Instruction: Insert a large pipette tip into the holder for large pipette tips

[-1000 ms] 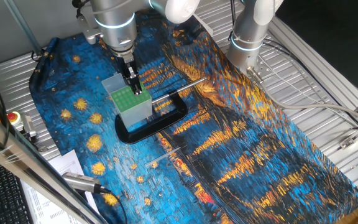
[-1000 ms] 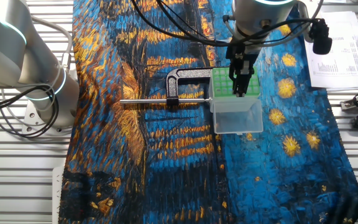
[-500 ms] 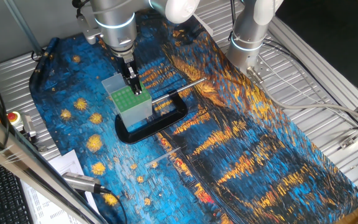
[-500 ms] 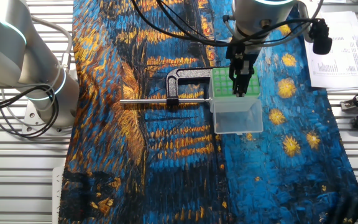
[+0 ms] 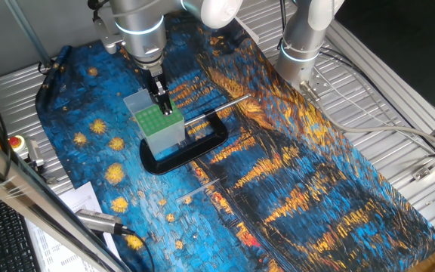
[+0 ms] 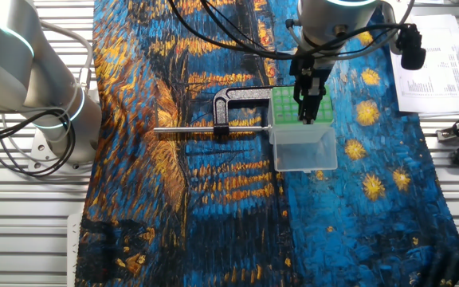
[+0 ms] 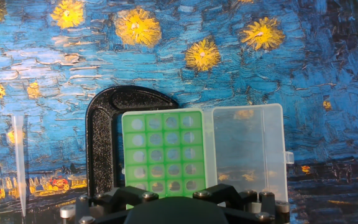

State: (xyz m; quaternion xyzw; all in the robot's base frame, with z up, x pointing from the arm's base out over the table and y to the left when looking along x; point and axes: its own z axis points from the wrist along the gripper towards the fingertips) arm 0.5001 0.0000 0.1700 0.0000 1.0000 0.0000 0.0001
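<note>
Your arm stands nearly upright over the holder, its pincer poised just above the green top plate, near the plate's edge. The black fingers are open and hold nothing. In the hand view the spread fingers show at the bottom edge, either side of the hand's dark body.

The holder sits on the painted cloth covering the table, with its clear hinged lid thrown open flat beside it. A black clamp frame wraps closely round the holder's other side, and its metal rod runs out across the cloth in the other fixed view.

The large pipette tip lies flat on the cloth, well apart from the holder, beyond the clamp at the left of the hand view, with open cloth around it. A second arm stands at the table's edge, away from the holder.
</note>
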